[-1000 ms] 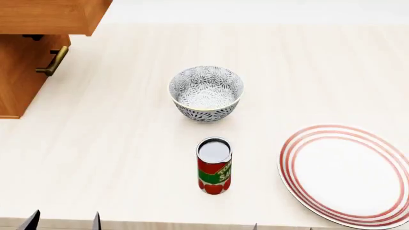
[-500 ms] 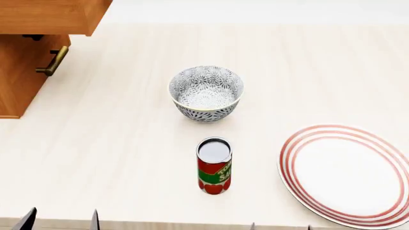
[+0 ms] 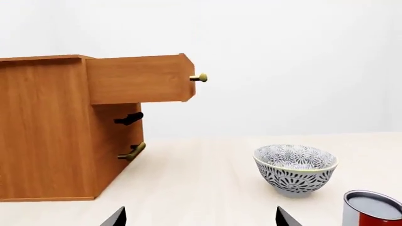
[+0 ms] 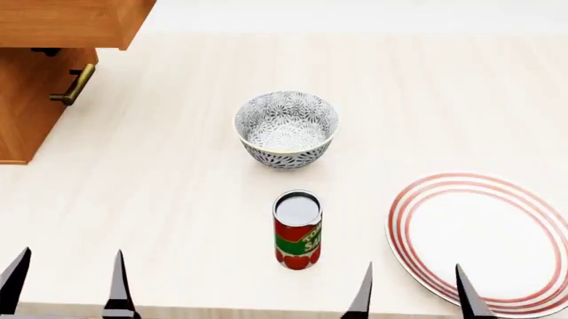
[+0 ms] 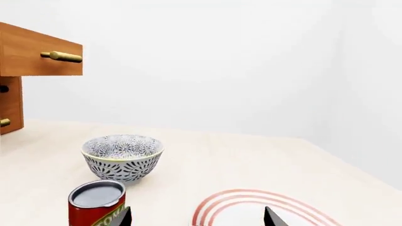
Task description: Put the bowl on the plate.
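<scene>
The bowl (image 4: 286, 128), white with a dense grey floral pattern, stands upright on the light wooden counter (image 4: 159, 186); the bowl (image 3: 294, 168) also shows in the left wrist view and the bowl (image 5: 122, 157) in the right wrist view. The plate (image 4: 483, 242), white with red rings, lies flat at the near right; the plate (image 5: 251, 212) shows between the right fingertips. My left gripper (image 4: 66, 279) is open at the near left edge, my right gripper (image 4: 413, 289) open at the near edge, beside the plate. Both are empty and far from the bowl.
A red tomato can (image 4: 296, 229) stands upright between the bowl and the near edge; the can (image 5: 95, 203) sits close by the right gripper. A wooden cabinet (image 4: 36, 100) with an open drawer (image 3: 138, 79) and brass handles occupies the far left corner.
Both grippers have come further into the head view from the near edge, their fingertips now reaching over the counter. Bowl, can and plate have not moved.
</scene>
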### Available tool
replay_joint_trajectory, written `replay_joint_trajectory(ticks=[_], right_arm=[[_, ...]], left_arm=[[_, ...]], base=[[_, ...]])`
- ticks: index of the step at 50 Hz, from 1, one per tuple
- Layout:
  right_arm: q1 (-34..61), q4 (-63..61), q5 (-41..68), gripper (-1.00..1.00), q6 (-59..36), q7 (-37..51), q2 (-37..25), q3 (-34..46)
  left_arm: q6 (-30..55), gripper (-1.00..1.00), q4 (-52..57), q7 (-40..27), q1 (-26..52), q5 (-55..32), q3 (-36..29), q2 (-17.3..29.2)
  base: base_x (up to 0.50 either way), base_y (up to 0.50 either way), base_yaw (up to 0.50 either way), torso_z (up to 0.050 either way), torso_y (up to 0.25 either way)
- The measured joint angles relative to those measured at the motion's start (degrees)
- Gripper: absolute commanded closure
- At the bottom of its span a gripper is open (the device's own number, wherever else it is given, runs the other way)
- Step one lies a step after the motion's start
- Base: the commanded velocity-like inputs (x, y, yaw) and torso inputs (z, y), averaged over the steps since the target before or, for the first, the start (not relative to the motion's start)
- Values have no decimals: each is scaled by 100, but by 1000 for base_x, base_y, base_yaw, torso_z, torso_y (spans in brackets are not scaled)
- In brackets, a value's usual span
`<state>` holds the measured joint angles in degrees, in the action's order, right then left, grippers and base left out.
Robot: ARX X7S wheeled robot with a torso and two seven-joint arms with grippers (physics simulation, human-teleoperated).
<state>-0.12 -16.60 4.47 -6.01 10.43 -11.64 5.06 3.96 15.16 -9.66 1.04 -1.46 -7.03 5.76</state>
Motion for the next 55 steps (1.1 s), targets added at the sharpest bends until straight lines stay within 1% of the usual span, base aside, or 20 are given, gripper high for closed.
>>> replay_joint_trajectory(ticks=[9,17,35,55], right_arm=[[302,-58,106,-100,-282,-127,-178,-10],[432,80,248,-100,-226,-250,-226,0],[517,319,433,-100,-28,-427,-269,99],[507,123,541,-100,-76,-398,-378,89]], left_arm=[[495,-100,400,-141,249,-49,-17,60],[702,-100,586,-215,357,-106,-52,110],[788,-100,602,-304,423,-192,-137,234],[755,-100,550,-396,443,-254,-222,338]], base=[[0,0,0,0,0],[0,0,0,0,0],[26,0,0,0,0],[49,0,0,0,0]])
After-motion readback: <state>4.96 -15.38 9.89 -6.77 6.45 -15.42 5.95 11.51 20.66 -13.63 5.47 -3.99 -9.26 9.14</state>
